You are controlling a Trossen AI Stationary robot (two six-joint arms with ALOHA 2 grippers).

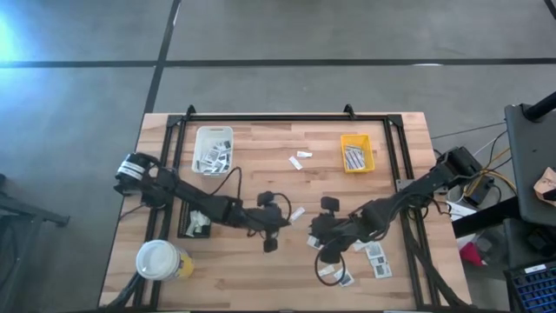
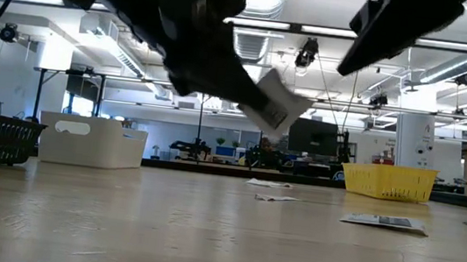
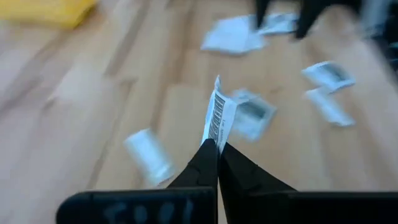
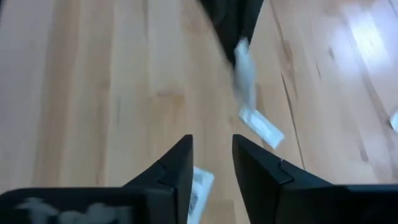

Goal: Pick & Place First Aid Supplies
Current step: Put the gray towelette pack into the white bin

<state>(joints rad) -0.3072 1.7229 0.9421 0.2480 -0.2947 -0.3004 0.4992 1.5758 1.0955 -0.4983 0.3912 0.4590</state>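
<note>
In the left wrist view my left gripper (image 3: 217, 144) is shut on a small white packet with a dark striped print (image 3: 217, 115). The low view shows this packet (image 2: 274, 100) well above the table. In the high view the left gripper (image 1: 289, 217) is at the table's middle. My right gripper (image 4: 211, 155) is open and empty, just right of it (image 1: 314, 233). The held packet (image 4: 244, 71) hangs in front of its fingers. Several more first aid supplies (image 1: 373, 256) lie flat on the wood near the right arm. My left gripper pinches one end of the packet (image 3: 213, 135) between its two fingertips. The fingers come slanting down from the table's left side. The packet sticks out beyond the fingertips, edge-on and tilted, lifted clear of the table.
A white tray (image 1: 213, 149) stands at the back left, a yellow tray (image 1: 357, 153) at the back right and a black tray (image 1: 195, 224) at the left. A white-topped yellow cup (image 1: 161, 259) is at the near left. Two loose packets (image 1: 300, 159) lie between the trays.
</note>
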